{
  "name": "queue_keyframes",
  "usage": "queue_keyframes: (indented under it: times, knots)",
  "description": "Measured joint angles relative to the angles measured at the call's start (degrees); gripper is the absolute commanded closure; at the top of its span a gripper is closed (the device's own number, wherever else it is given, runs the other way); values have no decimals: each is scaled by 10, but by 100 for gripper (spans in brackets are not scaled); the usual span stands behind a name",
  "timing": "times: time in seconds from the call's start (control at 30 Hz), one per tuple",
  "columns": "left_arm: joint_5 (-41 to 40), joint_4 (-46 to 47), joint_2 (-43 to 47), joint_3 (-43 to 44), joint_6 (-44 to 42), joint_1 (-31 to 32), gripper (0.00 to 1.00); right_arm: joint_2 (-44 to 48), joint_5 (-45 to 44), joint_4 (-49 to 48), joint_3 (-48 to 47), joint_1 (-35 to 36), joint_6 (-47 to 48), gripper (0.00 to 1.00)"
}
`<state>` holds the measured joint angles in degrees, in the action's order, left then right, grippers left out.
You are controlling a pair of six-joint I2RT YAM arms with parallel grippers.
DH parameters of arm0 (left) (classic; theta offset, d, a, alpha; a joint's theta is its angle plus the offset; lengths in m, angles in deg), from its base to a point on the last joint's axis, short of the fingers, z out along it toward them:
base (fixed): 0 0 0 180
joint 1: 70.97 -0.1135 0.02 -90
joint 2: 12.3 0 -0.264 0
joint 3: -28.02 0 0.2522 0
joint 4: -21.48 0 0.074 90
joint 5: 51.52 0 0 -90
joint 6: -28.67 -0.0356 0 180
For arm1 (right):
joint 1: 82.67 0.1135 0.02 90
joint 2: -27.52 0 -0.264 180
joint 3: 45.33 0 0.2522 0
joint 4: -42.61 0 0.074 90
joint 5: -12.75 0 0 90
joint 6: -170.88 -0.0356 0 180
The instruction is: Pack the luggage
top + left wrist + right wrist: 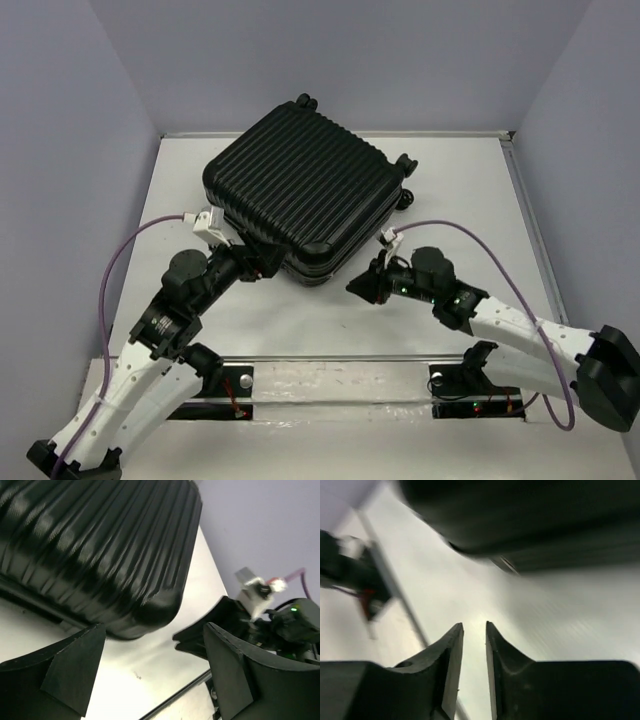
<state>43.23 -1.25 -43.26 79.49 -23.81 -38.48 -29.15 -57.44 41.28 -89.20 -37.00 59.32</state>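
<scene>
The luggage (300,190) is a big black ribbed hard-shell suitcase lying closed and flat at the back middle of the white table, wheels to the far right. My left gripper (262,268) is raised well above the table at its near-left edge, open wide, with nothing between the fingers; in the left wrist view (154,626) the suitcase's rounded corner (150,610) lies just beyond the fingertips. My right gripper (362,285) hovers just right of the near corner, clear of the shell. In its wrist view (474,625) the jaws are drawn down to a thin slit, empty, with the suitcase (520,520) ahead.
Purple-grey walls close in the table (480,200) at the back and both sides. A dark rail (330,358) runs along the near edge by the arm bases. Purple cables (115,260) loop from both wrists. Bare table surface lies to the right of the suitcase and in front of it.
</scene>
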Motion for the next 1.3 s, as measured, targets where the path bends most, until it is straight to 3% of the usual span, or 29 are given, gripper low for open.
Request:
queue_keyframes:
  times: [0.1, 0.17, 0.23, 0.47, 0.83, 0.9, 1.17, 1.23, 1.3]
  knots:
    - [9, -7, 44, -49, 20, 0, 27, -30, -60, -33, 97, 3, -5, 54]
    - [17, -4, 60, -77, 34, 0, 43, -60, -82, -69, 114, 3, -3, 52]
    - [26, 2, 64, -102, 47, 0, 49, -101, -96, -136, 115, 6, 1, 52]
    - [43, 32, 28, -143, 71, 0, 51, -240, -123, -355, 115, 19, 8, 50]
    - [44, 105, -31, -147, 76, 0, 51, -322, -125, -490, 101, 33, 12, 50]
    - [44, 107, -37, -147, 76, 0, 52, -333, -127, -501, 96, 35, 14, 53]
    - [24, 108, -40, -147, 86, 0, 52, -378, -127, -543, 83, 42, 5, 86]
    - [20, 108, -46, -146, 92, 0, 57, -386, -130, -550, 82, 43, 2, 93]
    - [18, 109, -49, -146, 93, 0, 62, -393, -134, -554, 81, 43, -4, 93]
